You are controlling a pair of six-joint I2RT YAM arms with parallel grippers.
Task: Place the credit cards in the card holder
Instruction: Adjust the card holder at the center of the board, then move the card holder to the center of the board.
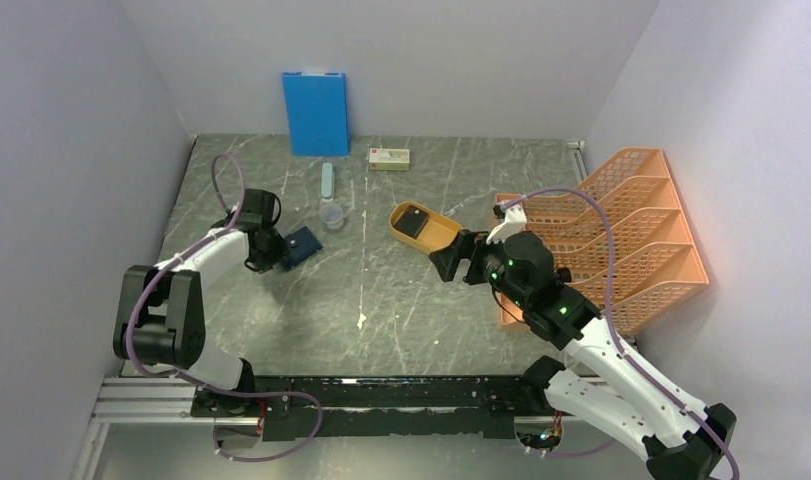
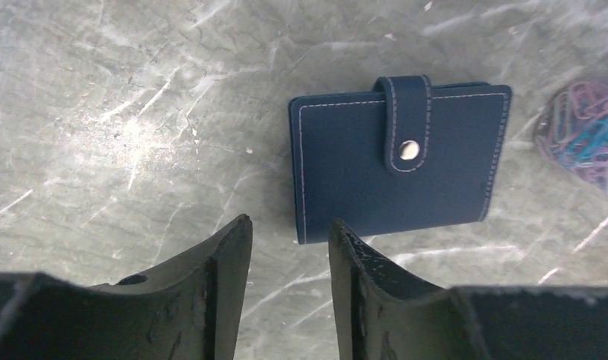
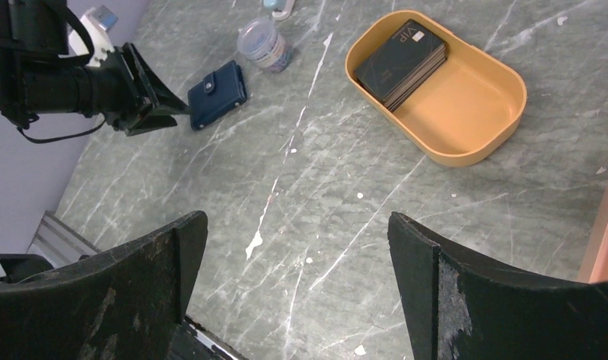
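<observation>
Left gripper [image 2: 290, 222]: low, jaws narrowly apart, nothing between them. Right gripper [image 3: 297, 216]: raised, tilted downward, jaws wide apart, nothing between them.

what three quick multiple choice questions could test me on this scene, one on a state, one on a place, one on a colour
1. The card holder has its snap tab: A snapped shut; B hanging open; C missing.
2. The stack of dark cards lies: A inside the card holder; B in the yellow oval tray; C under the card holder.
3. The board standing against the back wall is: A red; B green; C blue.
Answers: 1 A, the tab lies flat across the closed cover; 2 B, the stack sits at one end of the tray; 3 C, it shows bright blue from above.
</observation>
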